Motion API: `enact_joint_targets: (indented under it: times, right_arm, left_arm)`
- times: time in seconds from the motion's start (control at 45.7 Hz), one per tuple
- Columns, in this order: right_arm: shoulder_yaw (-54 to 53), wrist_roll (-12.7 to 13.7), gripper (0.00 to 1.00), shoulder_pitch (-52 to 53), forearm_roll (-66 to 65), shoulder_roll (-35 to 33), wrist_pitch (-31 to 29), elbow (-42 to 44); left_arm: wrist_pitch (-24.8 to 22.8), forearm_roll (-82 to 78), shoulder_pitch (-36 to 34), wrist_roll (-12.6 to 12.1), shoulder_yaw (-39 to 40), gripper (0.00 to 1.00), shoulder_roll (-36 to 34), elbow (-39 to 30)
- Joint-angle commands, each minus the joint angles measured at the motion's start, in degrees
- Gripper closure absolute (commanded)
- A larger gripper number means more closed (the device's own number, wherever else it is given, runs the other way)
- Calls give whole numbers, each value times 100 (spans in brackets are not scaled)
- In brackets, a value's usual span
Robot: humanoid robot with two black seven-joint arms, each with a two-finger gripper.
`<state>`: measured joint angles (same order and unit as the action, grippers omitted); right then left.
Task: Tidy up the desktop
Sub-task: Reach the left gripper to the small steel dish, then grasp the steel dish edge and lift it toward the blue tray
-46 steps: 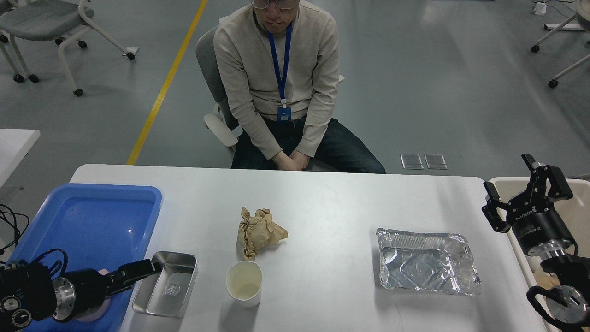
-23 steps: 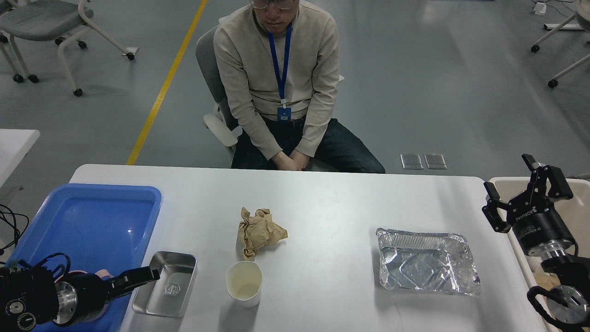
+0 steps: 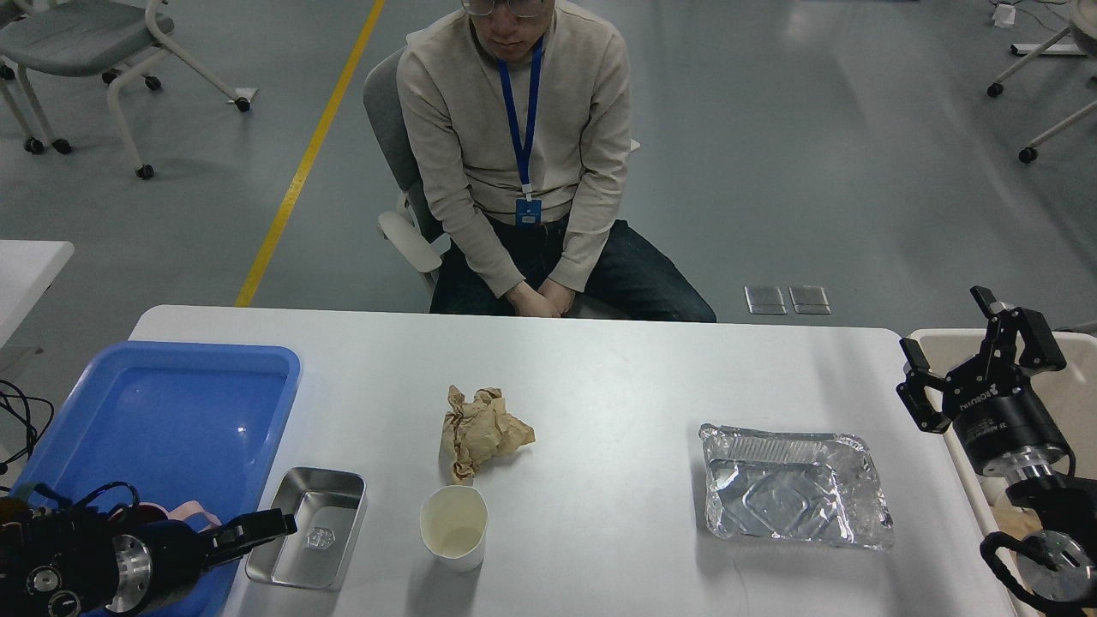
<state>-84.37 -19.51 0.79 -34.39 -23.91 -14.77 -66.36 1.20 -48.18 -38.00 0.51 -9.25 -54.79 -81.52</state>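
Across the lower frame lies the large white rounded-corner matte desktop (image 3: 600,377), long axis left-right, near edge cut off. Left gripper (image 3: 272,524), dark, at the small steel tray's (image 3: 310,526) rim; jaw state cannot be told. White paper cup (image 3: 454,524), crumpled brown paper (image 3: 482,430), foil tray (image 3: 793,497). Right gripper (image 3: 977,364): jaws wide, empty.

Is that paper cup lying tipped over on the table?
No, the paper cup stands upright with its open mouth facing up, just in front of the crumpled brown paper.
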Motion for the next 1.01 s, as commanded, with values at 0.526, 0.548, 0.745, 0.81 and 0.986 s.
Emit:
enact_joint_targets:
  times: [0.526,0.548,0.745,0.81,0.986]
  right_arm:
    - [0,0,0,9,3,0,0,9]
    - [0,0,0,9,3,0,9,9]
    - [-9,0,0,9,-6,0,0,9]
    - [0,0,0,0,-6,0,9,18]
    - [-9,0,0,-9,-6,0,9,27]
  left_arm:
    - [3,19,-6,107,-182,85,161,92]
    - [3,19,-6,107,-191,86,161,92]
    - [11,2,-6,134,-218,91,188,101]
    - [20,2,-6,143,-235,92,196,101]
    - [90,2,-14,213,-306,99,232,93]
